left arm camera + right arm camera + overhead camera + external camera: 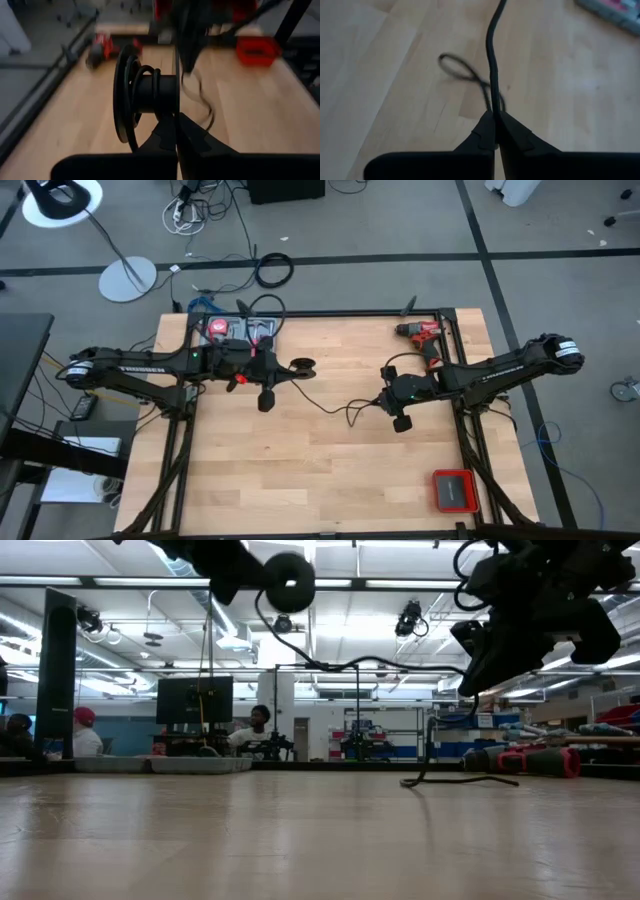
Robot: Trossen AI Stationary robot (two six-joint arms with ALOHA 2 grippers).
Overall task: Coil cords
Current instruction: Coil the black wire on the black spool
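Two end effectors, one cord strung between them above the desk.
Left end effector (176, 131) is clenched on a black spool (145, 92) wound with the cord (335, 406); right end effector (496, 125) pinches the cord mid-desk, a loop trailing on the wood. Red drill (422, 332) lies near the far right corner.

Even overhead light on table (330, 470), soft shadows; low view backlit by ceiling strips, silhouettes upper frame; left wrist view blurred.

Thin black cord (335, 408) strung mid-table, partly wound on spool (145, 95).
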